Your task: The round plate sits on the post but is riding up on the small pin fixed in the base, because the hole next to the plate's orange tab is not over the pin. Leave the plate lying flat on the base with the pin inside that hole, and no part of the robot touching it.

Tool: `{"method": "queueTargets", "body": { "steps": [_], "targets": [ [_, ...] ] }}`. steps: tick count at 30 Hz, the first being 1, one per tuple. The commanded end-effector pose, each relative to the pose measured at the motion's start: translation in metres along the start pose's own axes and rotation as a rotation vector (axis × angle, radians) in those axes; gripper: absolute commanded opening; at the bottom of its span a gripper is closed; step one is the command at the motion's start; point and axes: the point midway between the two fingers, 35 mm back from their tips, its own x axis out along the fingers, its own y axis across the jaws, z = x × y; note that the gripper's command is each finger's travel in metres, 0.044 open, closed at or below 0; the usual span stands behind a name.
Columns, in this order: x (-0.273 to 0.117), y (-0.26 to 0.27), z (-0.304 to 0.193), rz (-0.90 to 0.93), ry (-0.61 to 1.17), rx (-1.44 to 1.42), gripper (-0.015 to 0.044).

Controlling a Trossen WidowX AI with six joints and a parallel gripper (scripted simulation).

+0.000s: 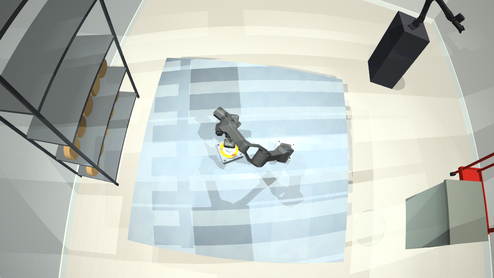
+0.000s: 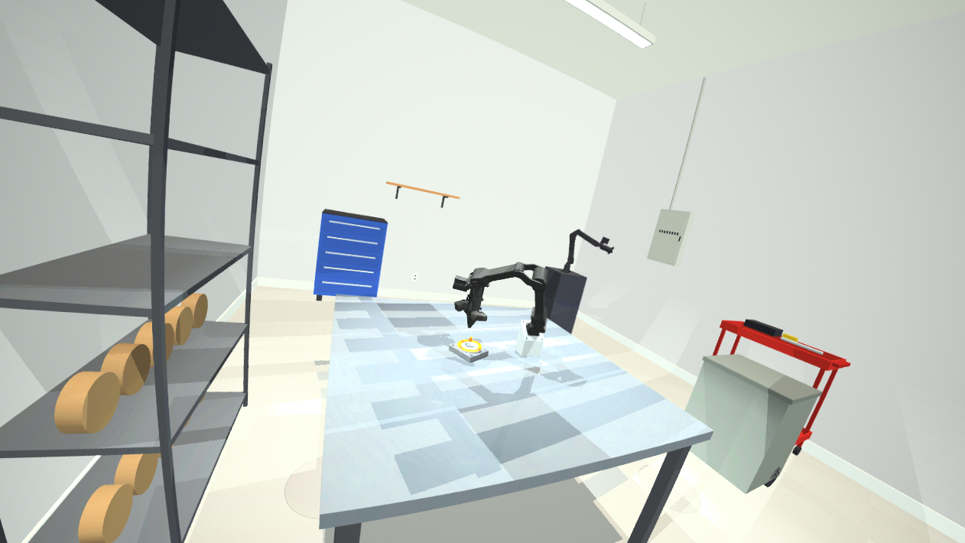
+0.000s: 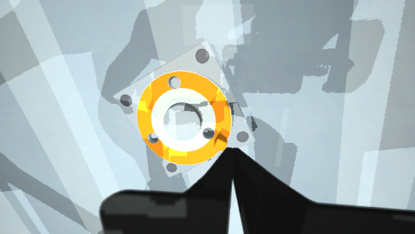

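plate, orange-rimmed with a white inner ring, sits over the post on the square grey base near the middle of the counter. the end effector hangs above it, clenched on nothing, its joined tips just off the plate's edge beside the darker orange tab in the wrist view. a good push, i judge, means lowering those closed tips beside the tab, not onto the rim, then nudging along the rim so the plate turns about the post until the hole next to the tab meets the pin. the pin itself cannot be made out, so go slowly and lift clear once the plate drops flat.
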Motion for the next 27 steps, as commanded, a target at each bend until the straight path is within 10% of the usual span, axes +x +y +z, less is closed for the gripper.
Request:
{"method": "queueTargets", "body": {
  "steps": [1,27],
  "targets": [
    [0.009,-0.005,-0.001,0.010,-0.001,-0.010,0.0000],
    [0.050,0.000,-0.014,0.013,-0.001,-0.010,0.0000]
  ]
}}
